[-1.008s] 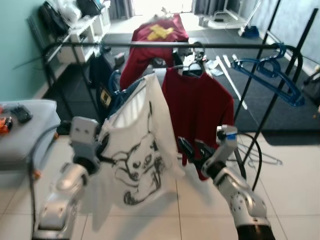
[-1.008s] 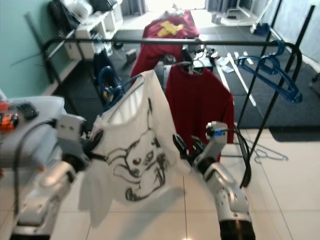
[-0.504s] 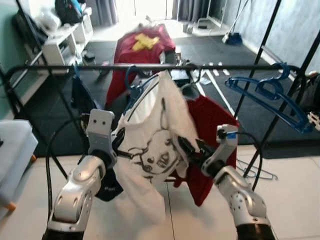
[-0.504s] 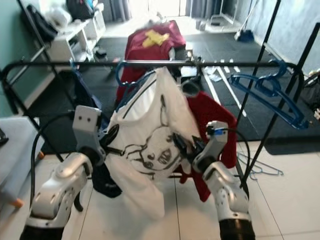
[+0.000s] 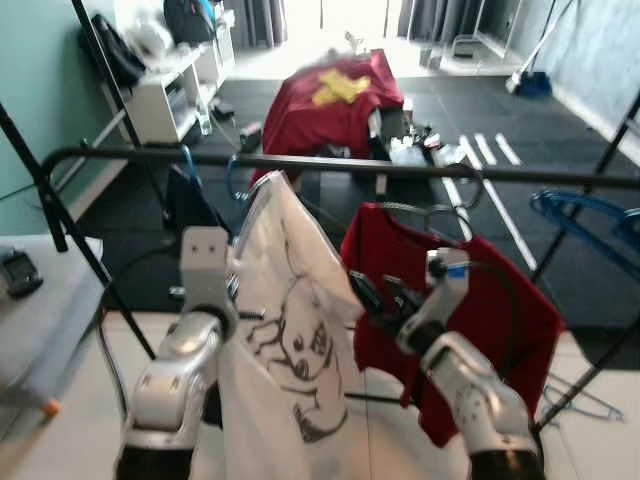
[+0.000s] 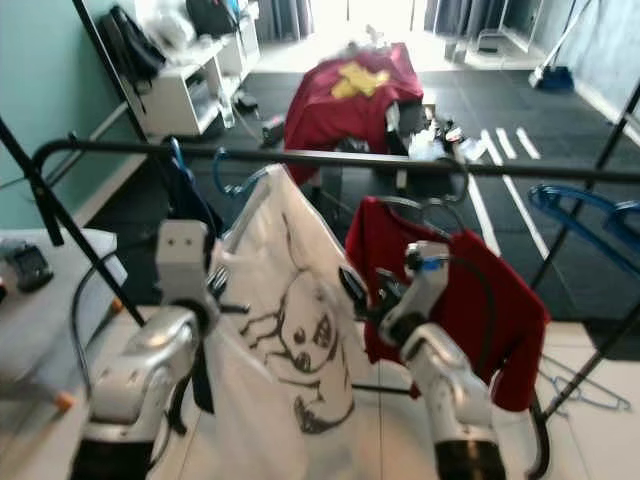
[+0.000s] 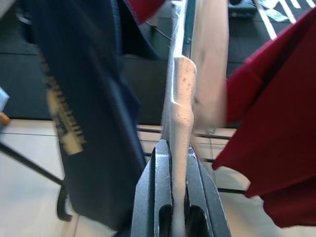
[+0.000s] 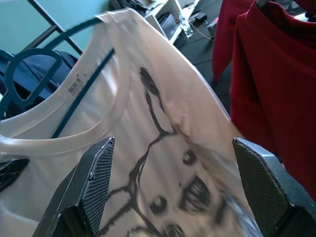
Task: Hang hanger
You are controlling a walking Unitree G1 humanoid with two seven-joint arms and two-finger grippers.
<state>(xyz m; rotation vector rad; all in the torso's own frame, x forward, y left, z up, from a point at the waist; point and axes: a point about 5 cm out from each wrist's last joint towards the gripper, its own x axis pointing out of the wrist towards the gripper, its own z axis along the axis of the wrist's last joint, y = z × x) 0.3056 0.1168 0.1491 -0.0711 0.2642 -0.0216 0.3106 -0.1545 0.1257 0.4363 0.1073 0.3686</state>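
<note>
A white T-shirt (image 5: 290, 340) with a black cartoon print hangs on a blue hanger (image 8: 81, 86). The hanger's hook (image 5: 236, 178) sits just under the black rail (image 5: 330, 164); I cannot tell whether it is hooked on. My left gripper (image 7: 174, 148) is shut on the shirt's edge at one shoulder. My right gripper (image 5: 372, 292) stands open beside the shirt's other edge, its fingers (image 8: 96, 182) spread wide in front of the print. A red shirt (image 5: 450, 300) hangs on the rail just to the right.
A navy garment (image 5: 190, 205) hangs on the rail to the left. Blue hangers (image 5: 590, 212) hang at the rail's right end, above a wire hanger (image 5: 585, 402) on the floor. A grey table (image 5: 45, 310) stands at my left. Farther back is a red-draped table (image 5: 335, 100).
The view has shifted and the rail is closer. The white shirt has come up toward the rail and hangs steeper. My right gripper stays open beside it.
</note>
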